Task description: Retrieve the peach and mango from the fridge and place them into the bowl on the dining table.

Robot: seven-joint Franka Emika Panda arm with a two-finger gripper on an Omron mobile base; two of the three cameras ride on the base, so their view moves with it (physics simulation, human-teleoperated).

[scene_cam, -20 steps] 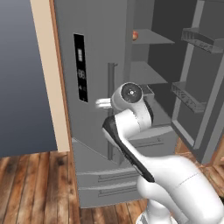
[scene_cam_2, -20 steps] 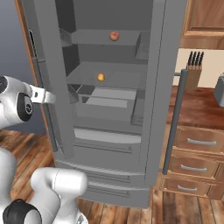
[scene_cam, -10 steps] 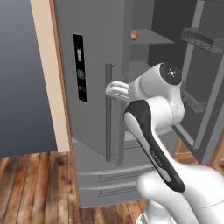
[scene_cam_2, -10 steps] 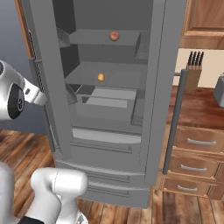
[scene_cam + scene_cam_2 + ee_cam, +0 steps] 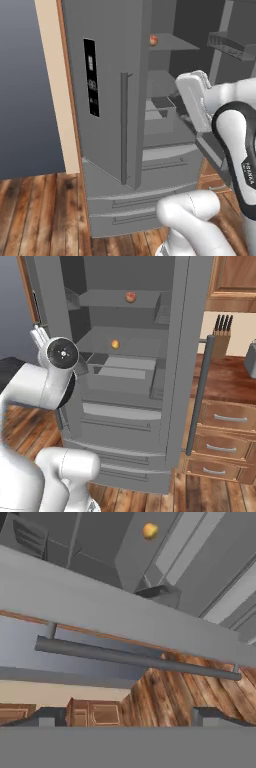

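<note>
Half the peach (image 5: 153,40) behind the fridge (image 5: 107,100) door edge.

inside the open fridge (image 5: 150,406) the peach (image 5: 131,297) sits on the upper shelf, the mango (image 5: 115,344) on the shelf below, with drawers (image 5: 220,448) to the fridge's right.

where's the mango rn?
The mango sits on the middle shelf of the open fridge in the right base view, below the peach on the top shelf.
</note>
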